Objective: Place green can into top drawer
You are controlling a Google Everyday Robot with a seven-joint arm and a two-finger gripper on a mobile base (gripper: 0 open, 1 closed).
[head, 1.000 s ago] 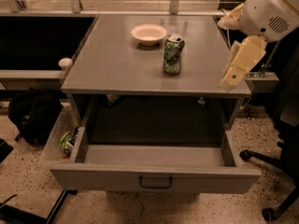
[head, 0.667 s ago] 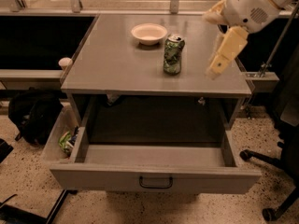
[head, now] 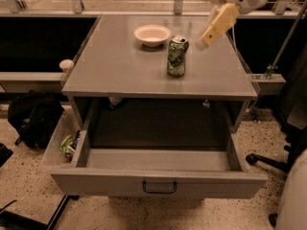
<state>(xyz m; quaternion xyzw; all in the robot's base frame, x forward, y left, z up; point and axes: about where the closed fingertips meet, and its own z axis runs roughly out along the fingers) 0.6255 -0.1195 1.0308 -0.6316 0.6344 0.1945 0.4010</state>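
The green can (head: pixel 176 56) stands upright on the grey table top (head: pixel 120 66), right of the middle, with its silver top showing. The top drawer (head: pixel 158 183) is pulled wide open below the table's front edge; its inside shows no objects and its black handle faces me. My gripper (head: pixel 207 36) hangs in the air above the table, just right of the can and slightly behind it, apart from it, pointing down and to the left. It holds nothing that I can see.
A pale round bowl (head: pixel 152 34) sits on the table behind and left of the can. A translucent plastic bin (head: pixel 62 140) with scraps stands left of the drawer. A black bag (head: pixel 31 119) lies on the floor at left. A chair base (head: pixel 268 162) is at right.
My gripper has moved left and up, from beyond the table's right edge to a spot close beside the can. The can, bowl and drawer have not moved.
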